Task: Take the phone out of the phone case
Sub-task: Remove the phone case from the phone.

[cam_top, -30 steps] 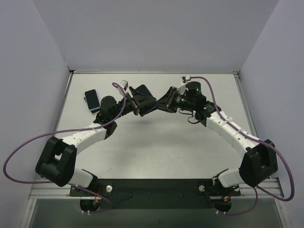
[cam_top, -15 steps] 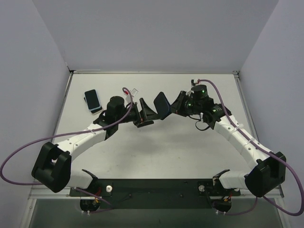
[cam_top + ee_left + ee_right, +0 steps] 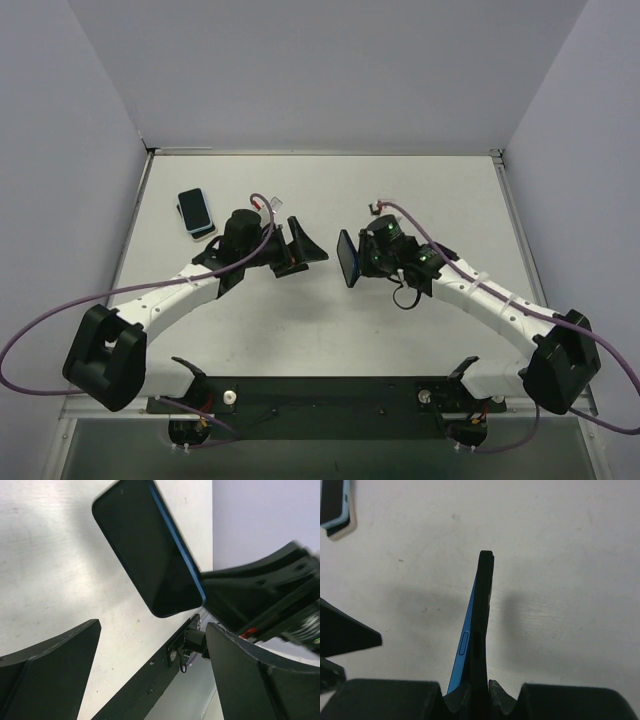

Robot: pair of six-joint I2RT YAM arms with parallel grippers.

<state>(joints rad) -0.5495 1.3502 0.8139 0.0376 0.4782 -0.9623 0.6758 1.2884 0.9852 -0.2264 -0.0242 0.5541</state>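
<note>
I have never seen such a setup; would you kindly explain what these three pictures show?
Two white-and-black robot arms are bolted at a white table's near edge. The overhead picture looks down on both; the other two come from cameras on each wrist. The right arm has its jaws shut on a black phone with a blue edge, held on edge, seemingly in its black case. The left arm has its jaws open beside it, empty. A second pale-blue-rimmed phone lies far left.
</note>
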